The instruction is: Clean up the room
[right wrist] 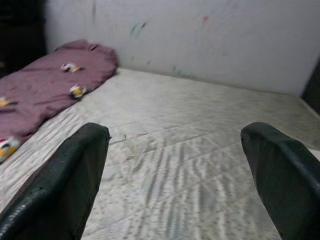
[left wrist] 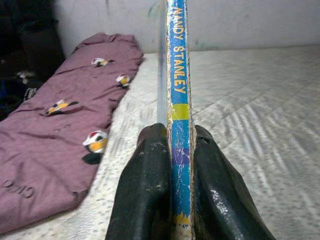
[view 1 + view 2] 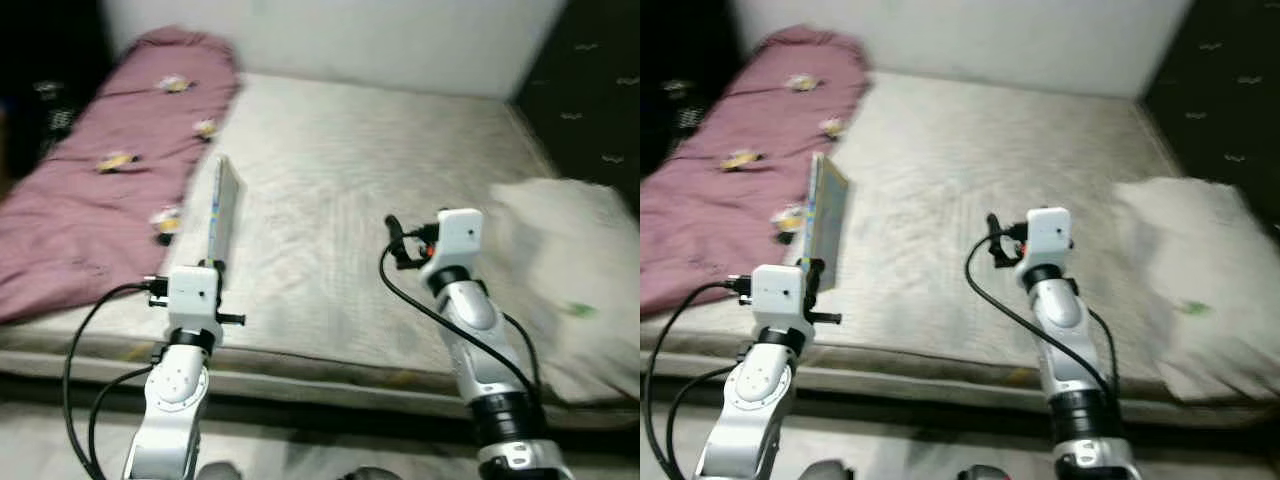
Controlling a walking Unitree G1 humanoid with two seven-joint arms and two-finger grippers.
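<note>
A thin book (image 3: 222, 215) with a blue spine (image 2: 178, 75) stands upright over the near left part of the mattress (image 3: 340, 170). My left gripper (image 2: 172, 175) is shut on its lower end, one black finger (image 2: 147, 190) on each side. My right gripper (image 1: 175, 165) is open above the bare middle of the mattress, nothing between its fingers (image 1: 70, 180). The right arm's white wrist (image 3: 455, 240) hovers right of centre.
A maroon blanket (image 3: 110, 180) with small printed figures lies along the mattress's left side. A pale pillow (image 3: 570, 270) rests at the right edge. A white wall (image 3: 350, 35) stands behind the bed, with dark areas at both far corners.
</note>
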